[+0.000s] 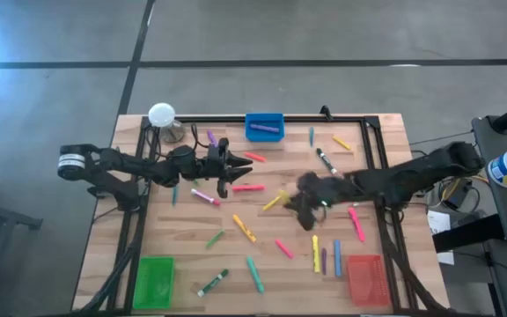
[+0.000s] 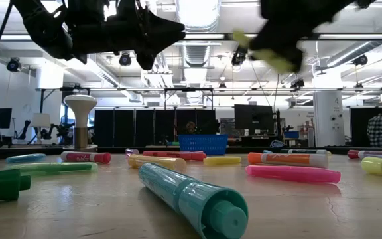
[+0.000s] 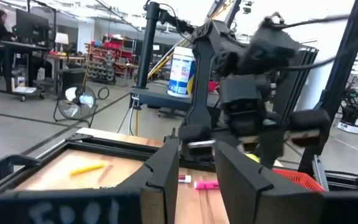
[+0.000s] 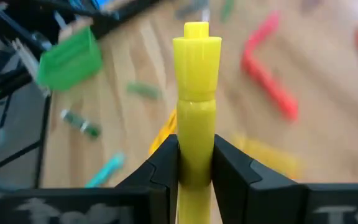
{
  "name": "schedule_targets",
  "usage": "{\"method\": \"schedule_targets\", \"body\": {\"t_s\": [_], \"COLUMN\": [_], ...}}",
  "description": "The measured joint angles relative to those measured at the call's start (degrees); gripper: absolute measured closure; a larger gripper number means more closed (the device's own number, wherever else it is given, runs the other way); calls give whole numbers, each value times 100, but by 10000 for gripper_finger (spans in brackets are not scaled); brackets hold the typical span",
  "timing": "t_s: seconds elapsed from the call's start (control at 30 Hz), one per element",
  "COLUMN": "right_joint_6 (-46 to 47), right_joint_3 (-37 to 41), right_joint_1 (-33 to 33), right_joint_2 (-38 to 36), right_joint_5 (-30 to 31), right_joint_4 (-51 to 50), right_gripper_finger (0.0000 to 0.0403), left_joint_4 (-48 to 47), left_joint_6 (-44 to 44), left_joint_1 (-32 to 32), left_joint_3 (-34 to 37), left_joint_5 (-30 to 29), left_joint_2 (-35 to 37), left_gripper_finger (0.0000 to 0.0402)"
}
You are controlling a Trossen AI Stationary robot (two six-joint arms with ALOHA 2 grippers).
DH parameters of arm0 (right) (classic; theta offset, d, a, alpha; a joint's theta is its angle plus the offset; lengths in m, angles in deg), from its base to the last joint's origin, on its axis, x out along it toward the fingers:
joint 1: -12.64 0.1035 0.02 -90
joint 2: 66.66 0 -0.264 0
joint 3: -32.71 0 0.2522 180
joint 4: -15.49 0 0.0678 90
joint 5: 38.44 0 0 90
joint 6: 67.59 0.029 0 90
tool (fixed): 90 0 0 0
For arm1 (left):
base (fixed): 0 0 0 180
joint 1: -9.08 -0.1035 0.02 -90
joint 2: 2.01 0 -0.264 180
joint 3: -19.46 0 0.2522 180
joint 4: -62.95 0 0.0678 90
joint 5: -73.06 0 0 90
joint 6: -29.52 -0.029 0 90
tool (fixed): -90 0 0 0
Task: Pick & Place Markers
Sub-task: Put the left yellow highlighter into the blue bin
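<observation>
lifted above the wooden table point(image 1: 236, 255), mid-board; right gripper point(image 4: 196, 163) clamped on a yellow marker point(image 4: 196, 93), tip poking out ahead; carry level, grip firm; left gripper point(image 3: 194, 171) parted, seemingly empty, waiting well apart.

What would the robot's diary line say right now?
right gripper: shut on yellow marker, lifted | left gripper: open, empty, above table | red tray: nothing visible inside

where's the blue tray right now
In the high view the blue tray sits at the table's far edge, near the middle, with a purple marker inside; the white lamp stands off to its left.
</observation>
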Motion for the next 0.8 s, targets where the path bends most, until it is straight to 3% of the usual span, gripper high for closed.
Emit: {"method": "schedule_targets", "body": {"t_s": [0.23, 0.5, 0.8], "right_joint_6": [3073, 6192, 7891], "right_joint_3": [-4, -154, -788], "right_joint_1": [1617, 3577, 4649], "right_joint_2": [-692, -495, 728], "right_joint_5": [464, 442, -1003], "right_joint_4": [-2395, -3330, -3762], "right_gripper_finger": [335, 335, 335], "left_joint_4": [10, -313, -437], "left_joint_6": [-109, -283, -449], "left_joint_1": [0, 19, 68], "left_joint_3": [-33, -4, 0], "left_joint_5": [-18, -22, -20], "left_joint_2": [-2, -2, -320], "left_gripper_finger": [301, 301, 301]}}
